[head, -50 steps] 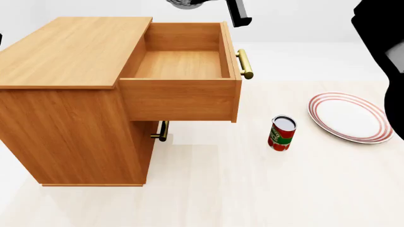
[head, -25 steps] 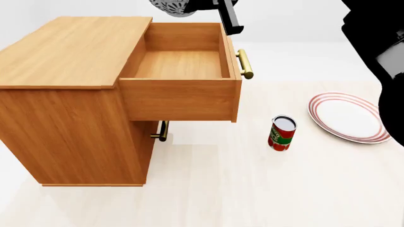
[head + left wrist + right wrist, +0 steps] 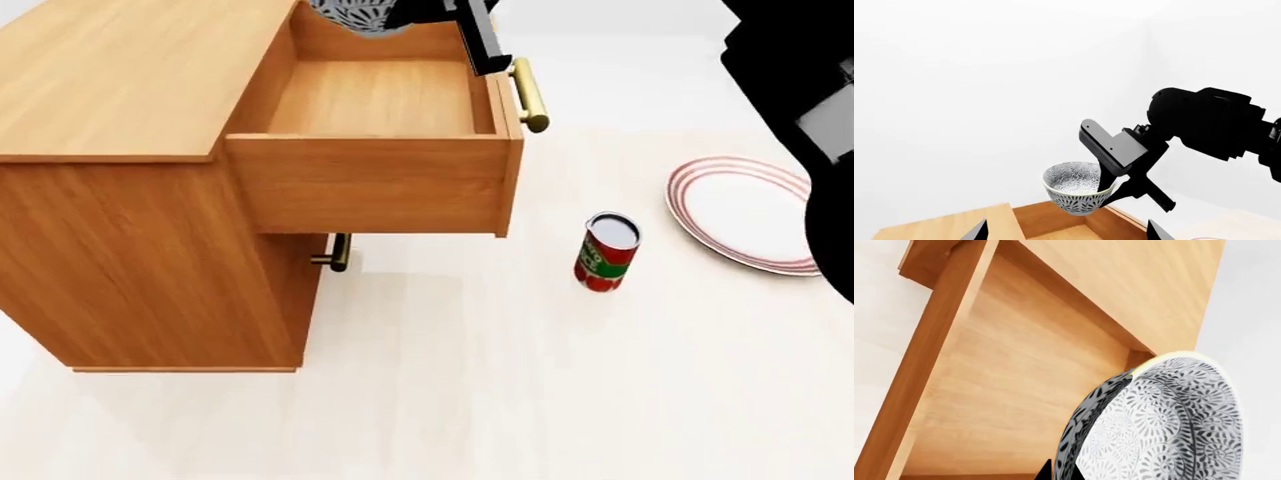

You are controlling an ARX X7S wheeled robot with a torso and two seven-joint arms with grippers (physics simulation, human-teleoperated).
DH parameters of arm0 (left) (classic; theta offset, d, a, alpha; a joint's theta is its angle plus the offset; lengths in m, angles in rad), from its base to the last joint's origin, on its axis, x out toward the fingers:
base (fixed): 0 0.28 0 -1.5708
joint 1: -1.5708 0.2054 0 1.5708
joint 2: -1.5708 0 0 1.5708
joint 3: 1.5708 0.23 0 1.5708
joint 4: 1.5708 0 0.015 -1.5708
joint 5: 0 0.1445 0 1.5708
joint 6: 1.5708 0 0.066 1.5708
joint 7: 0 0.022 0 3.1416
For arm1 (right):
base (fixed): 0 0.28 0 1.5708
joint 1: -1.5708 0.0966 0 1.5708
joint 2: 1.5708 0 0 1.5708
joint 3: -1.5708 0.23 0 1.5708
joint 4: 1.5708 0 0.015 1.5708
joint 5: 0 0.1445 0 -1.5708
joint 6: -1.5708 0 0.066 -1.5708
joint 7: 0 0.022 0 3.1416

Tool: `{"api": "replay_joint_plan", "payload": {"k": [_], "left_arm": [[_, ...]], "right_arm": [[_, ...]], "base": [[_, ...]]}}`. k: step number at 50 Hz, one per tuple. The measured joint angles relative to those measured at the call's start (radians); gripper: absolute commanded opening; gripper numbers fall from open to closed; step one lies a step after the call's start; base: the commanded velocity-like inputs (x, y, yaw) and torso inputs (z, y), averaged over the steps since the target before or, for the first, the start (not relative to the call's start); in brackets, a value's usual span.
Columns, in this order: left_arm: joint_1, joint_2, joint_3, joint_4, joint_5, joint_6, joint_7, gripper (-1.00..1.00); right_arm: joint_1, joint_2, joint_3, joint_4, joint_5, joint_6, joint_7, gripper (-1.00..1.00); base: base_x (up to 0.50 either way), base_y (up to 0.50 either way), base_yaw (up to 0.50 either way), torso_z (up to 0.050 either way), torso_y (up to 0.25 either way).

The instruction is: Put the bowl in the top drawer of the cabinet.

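Note:
The speckled blue-grey bowl (image 3: 355, 14) hangs tilted above the far end of the open top drawer (image 3: 378, 100) of the wooden cabinet (image 3: 134, 150). My right gripper (image 3: 463, 24) is shut on the bowl's rim. In the right wrist view the bowl (image 3: 1161, 425) fills the near corner over the drawer floor (image 3: 1014, 375), with the right gripper (image 3: 1062, 473) pinching its wall. The left wrist view shows the bowl (image 3: 1074, 194) held over the drawer (image 3: 1061, 227). My left gripper (image 3: 1067, 233) is open with nothing between its fingertips.
A red and green can (image 3: 606, 252) stands on the floor right of the cabinet. A flat white red-ringed plate (image 3: 747, 212) lies further right. The top drawer's brass handle (image 3: 530, 95) juts out; the lower drawer's handle (image 3: 336, 252) sits beneath.
The right gripper has carried the bowl left, over the open drawer. The head view has shifted, so the cabinet now sits higher and closer in the picture.

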Motion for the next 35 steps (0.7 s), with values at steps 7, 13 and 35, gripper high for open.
{"api": "replay_joint_plan", "payload": {"k": [7,13,35], "left_arm": [[0.006,0.009,-0.022,-0.003,-0.007,-0.012,-0.003,1.00],[0.010,0.014,-0.039,-0.007,-0.013,-0.021,-0.004,1.00],[0.021,0.032,-0.063,-0.010,-0.016,-0.039,-0.002,1.00]], "right_arm": [[0.006,0.000,-0.001,-0.015,-0.001,0.016,-0.016,-1.00],[0.011,0.000,-0.001,-0.026,-0.003,0.027,-0.027,-1.00],[0.013,0.000,-0.002,-0.041,-0.012,0.041,-0.043,-1.00]], "base": [[0.00,0.00,0.00,0.000,-0.093],[0.00,0.00,0.00,0.000,-0.093],[0.00,0.00,0.00,0.000,-0.093]]}}
